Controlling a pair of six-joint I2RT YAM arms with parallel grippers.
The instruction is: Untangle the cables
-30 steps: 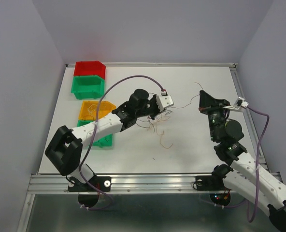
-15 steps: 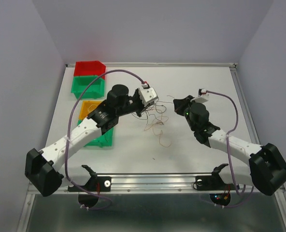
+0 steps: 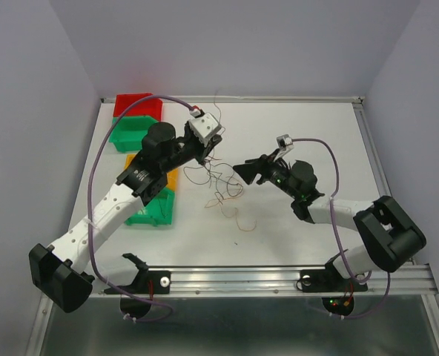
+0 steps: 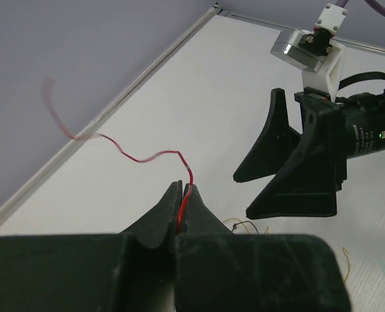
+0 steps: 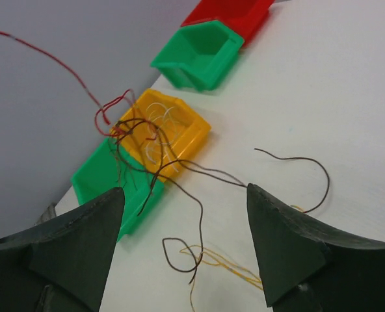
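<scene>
Cables [image 3: 221,184]: loose tangle mid-desk, long axis slanting from my left gripper [image 4: 181,194] down toward near edge, lowest loops lying on desk [image 3: 316,133]. Left jaws pinched shut on red strand [image 4: 147,156], its free end curling up toward rear wall. My right gripper [image 5: 185,195] faces tangle, jaws wide, nothing between. Desk white, walls pale grey, coloured bins [image 3: 134,137] far left.

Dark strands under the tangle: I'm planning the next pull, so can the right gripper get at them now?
Probably yes. The right gripper is open and faces the dark strands, with nothing between them. The left gripper holds the red wire up.
</scene>
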